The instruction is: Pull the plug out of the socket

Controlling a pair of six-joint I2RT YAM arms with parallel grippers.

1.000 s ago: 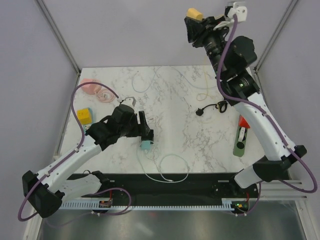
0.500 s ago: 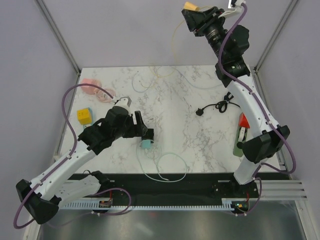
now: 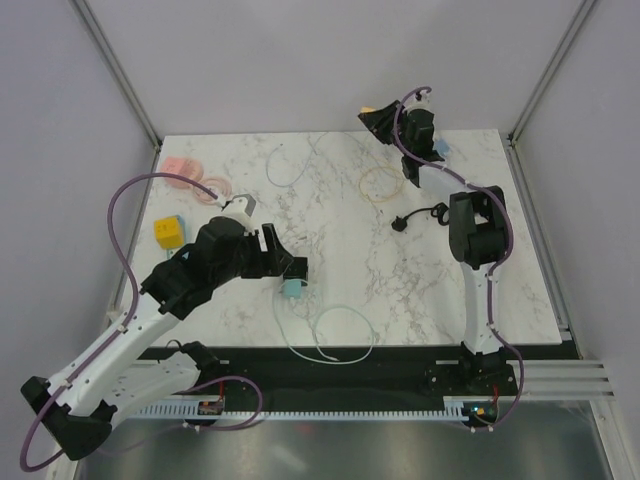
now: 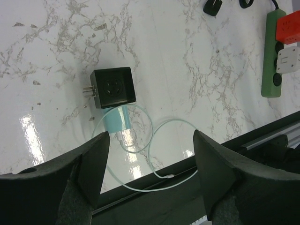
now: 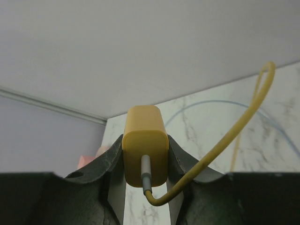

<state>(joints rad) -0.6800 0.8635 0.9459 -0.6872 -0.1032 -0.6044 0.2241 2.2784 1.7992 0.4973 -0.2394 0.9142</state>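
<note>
First, from the left wrist, we see the left gripper [image 4: 150, 140], jaws apart, above a black adapter [image 4: 112, 87] at centre left. Upper right in the top view, the right gripper [image 5: 145, 157] clamps the yellow plug [image 5: 144, 136], which we judge light, rigid and smooth, best held by its flat sides, not its limp cable [image 5: 220, 147]. Glossy marble table [image 4: 187, 70]; grey walls [image 5: 140, 47].

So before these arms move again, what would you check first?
1. Grip: right tool shut on the yellow plug. Ok.
2. Plug away from the green power strip: held at the table's far edge. Ok.
3. Yellow cable slack: it curves loosely, not taut. Ok.
4. Left tool open and empty, above the black adapter. Ok.
5. Teal plug seated in that adapter, or only lying against it: cannot tell.
</note>
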